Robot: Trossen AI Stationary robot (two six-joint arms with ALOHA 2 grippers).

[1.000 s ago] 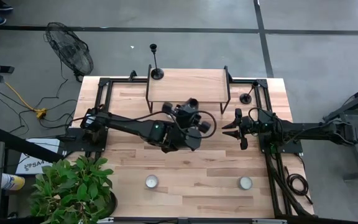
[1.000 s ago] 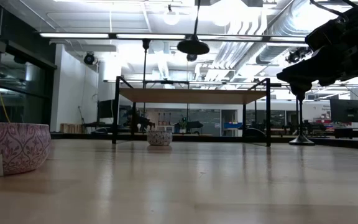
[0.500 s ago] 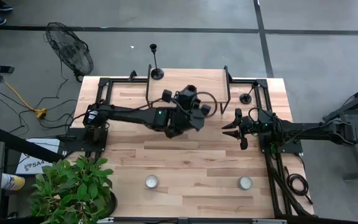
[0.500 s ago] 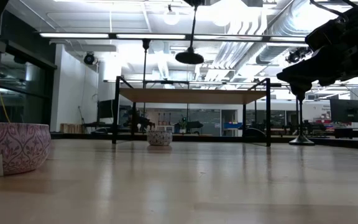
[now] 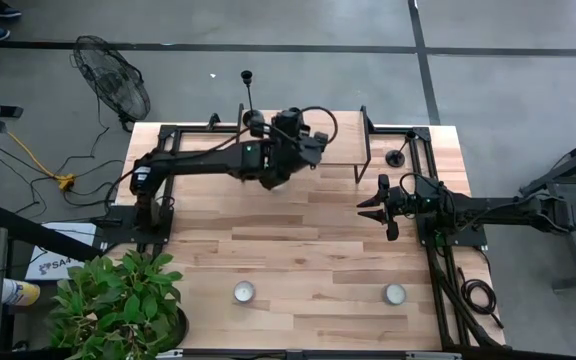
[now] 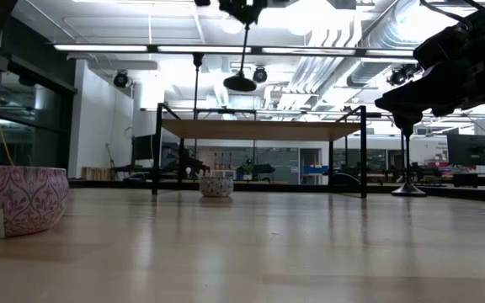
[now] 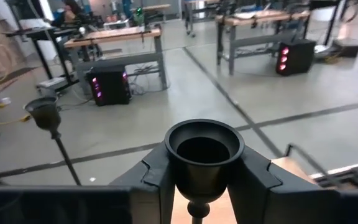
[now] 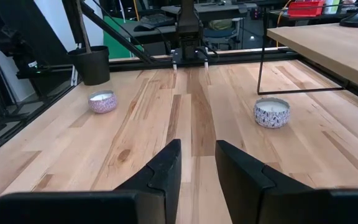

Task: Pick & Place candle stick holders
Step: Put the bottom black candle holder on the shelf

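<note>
A: Held item? Slim black metal candlestick [image 7: 202, 163], round cup on top, flat base hanging [image 6: 240, 82] over the raised wooden shelf [image 5: 333, 125]. Left gripper [image 7: 204, 180] pinches its stem.

B: Right gripper [image 8: 196, 163]? Fingers slightly apart, nothing held, above the table's [image 5: 308, 260] right side.

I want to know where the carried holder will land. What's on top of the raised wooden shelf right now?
On the shelf, one candle stick holder stands at its back left corner. The left end effector, shut on a second holder, hangs over that end. The arm hides the board beneath it.
</note>
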